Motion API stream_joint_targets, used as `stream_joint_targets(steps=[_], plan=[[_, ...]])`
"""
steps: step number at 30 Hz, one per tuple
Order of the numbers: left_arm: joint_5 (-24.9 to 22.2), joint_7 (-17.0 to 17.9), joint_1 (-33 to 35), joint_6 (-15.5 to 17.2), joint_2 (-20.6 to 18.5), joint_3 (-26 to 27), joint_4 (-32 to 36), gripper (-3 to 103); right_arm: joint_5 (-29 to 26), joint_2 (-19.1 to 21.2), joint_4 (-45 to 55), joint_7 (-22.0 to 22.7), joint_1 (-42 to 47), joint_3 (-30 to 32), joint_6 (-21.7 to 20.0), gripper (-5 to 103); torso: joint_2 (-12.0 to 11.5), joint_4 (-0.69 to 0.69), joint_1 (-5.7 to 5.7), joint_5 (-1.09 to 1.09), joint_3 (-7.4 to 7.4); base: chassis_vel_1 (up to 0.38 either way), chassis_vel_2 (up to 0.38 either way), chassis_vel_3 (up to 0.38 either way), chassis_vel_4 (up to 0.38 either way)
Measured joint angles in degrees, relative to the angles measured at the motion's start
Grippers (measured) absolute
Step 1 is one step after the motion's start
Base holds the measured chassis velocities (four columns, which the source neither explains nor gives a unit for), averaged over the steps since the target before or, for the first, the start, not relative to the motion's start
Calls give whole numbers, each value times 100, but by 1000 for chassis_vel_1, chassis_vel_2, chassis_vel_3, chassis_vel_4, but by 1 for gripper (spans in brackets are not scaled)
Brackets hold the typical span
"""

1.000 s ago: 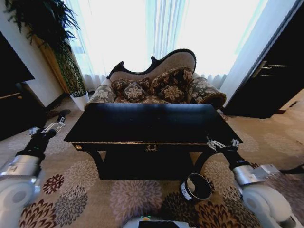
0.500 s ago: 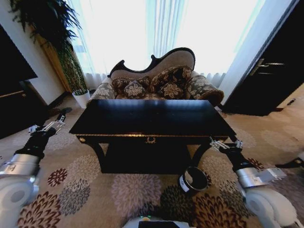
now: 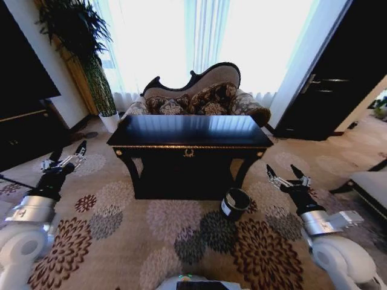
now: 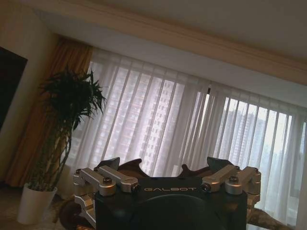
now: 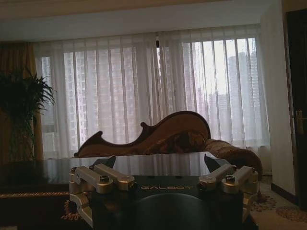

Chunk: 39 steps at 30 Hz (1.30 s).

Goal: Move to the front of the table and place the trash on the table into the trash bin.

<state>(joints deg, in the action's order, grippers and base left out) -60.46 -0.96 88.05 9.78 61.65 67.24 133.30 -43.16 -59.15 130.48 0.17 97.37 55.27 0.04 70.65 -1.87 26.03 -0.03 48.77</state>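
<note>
both the left gripper point(image 3: 64, 158) and right gripper point(image 3: 289, 179) hang spread and empty near the table point(image 3: 190, 132), whose bin point(image 3: 234, 203) looks light and rigid, best held by its rim.

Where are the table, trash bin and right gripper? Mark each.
table point(image 3: 181, 128): head view, bare glossy top.
trash bin point(image 3: 234, 203): head view, side wall near the white label.
right gripper point(image 3: 281, 174): head view, midway between its open fingertips.

The right gripper point(image 5: 160, 165) has its 2 fingers spread wide apart, with nothing between them. Past it lies the table point(image 5: 43, 175), its dark glossy top reflecting the window light. Behind the table is a sofa point(image 5: 158, 136) with a curved back, before sheer white curtains point(image 5: 144, 91). A plant point(image 5: 21, 110) is beside them.
</note>
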Motion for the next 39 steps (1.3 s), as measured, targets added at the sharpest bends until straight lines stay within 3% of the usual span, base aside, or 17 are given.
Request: stream_joint_targets(steps=[8,26,39], plan=[[-12,-15,69,-1,6,140,41,100,10,11,-37,35,-75,-67,-21,100,4,1,-8,1,-4,258,-262,-258,274],[34,-16,41,6,-9,68,22,100,132,13,-118,8,-102,-87,-16,100,-1,1,-2,2,-1,43,-50,-43,42],[-4,-16,32,8,-41,93,27,100,64,20,-137,-47,-50,-9,78,100,9,-1,-15,2,-7,180,-192,-195,180]])
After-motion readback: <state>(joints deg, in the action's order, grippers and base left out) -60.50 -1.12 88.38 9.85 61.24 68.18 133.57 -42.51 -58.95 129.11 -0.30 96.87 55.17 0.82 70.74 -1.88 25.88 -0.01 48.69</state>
